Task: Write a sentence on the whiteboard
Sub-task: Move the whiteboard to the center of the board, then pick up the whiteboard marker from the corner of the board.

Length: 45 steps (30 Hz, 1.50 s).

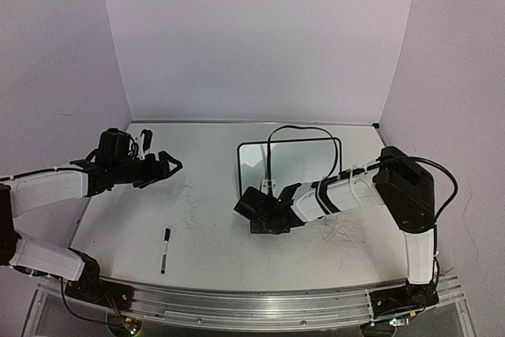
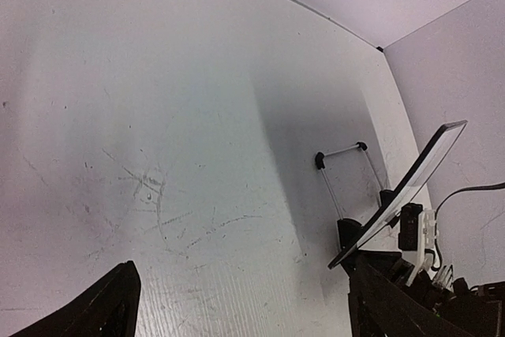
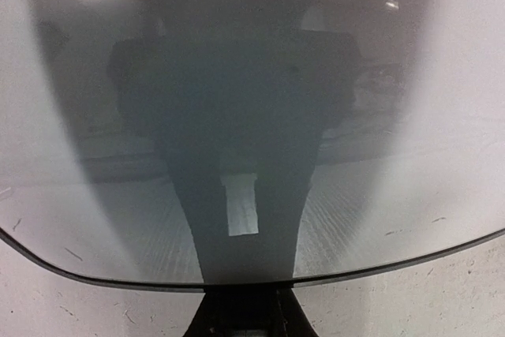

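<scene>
The whiteboard stands tilted at the table's middle, with a thin black frame. Its glossy face fills the right wrist view and shows only reflections; no sentence shows on it. My right gripper is at the board's near left edge, and in the right wrist view it is shut on the bottom frame. My left gripper is open and empty, held above the table left of the board. The left wrist view shows its gripper open over scuffed tabletop, with the board edge-on at the right.
A black marker lies on the table near the front left, away from both grippers. The board's wire stand and black feet reach out behind it. A black cable arcs over the board. Grey scuff marks cover the tabletop.
</scene>
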Available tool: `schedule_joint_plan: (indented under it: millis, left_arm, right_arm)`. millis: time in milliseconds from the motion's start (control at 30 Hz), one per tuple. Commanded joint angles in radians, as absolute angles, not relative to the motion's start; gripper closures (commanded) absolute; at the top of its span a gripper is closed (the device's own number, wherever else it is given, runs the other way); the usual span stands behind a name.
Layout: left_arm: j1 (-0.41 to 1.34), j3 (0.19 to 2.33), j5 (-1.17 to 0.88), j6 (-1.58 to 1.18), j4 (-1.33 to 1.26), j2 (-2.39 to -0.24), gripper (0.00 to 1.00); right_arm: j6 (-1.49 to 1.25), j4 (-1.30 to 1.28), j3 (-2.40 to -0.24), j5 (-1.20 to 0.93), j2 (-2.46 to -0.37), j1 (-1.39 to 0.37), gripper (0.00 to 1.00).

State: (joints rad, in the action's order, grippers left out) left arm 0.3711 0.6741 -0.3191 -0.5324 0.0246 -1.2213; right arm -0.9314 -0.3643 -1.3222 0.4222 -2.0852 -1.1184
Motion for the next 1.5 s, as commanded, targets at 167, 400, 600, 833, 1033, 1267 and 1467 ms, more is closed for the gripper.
schedule_joint_plan:
  millis: [167, 400, 600, 833, 1033, 1267, 1467]
  left_arm:
    - [0.529, 0.651, -0.21, -0.612, 0.154, -1.249, 0.14]
    - [0.694, 0.681, 0.082, -0.712, 0.411, -1.265, 0.16]
    - [0.734, 0.657, 0.187, -0.819, 0.53, -1.258, 0.23]
    - [0.735, 0.651, 0.147, -0.832, 0.533, -1.374, 0.49]
    - [0.743, 0.665, 0.135, -0.81, 0.532, -1.434, 0.64]
    - [0.781, 0.69, 0.143, -0.805, 0.532, -1.487, 0.77]
    - [0.784, 0.702, 0.139, -0.804, 0.531, -1.466, 0.9]
  right_arm:
    - [-0.834, -0.294, -1.195, 0.384, -1.967, -1.146, 0.65]
    - [-0.678, -0.158, -1.085, 0.234, -1.839, -1.147, 0.23]
    - [-0.51, 0.045, -0.897, 0.106, -1.618, -1.157, 0.09]
    - [-0.425, 0.338, -0.694, 0.148, -1.367, -1.157, 0.02]
    - [-0.454, 0.335, -0.719, 0.293, -1.377, -1.156, 0.02]
    - [-0.485, 0.232, -0.831, 0.29, -1.482, -1.156, 0.03]
    - [-0.503, 0.25, -0.824, 0.262, -1.477, -1.156, 0.04]
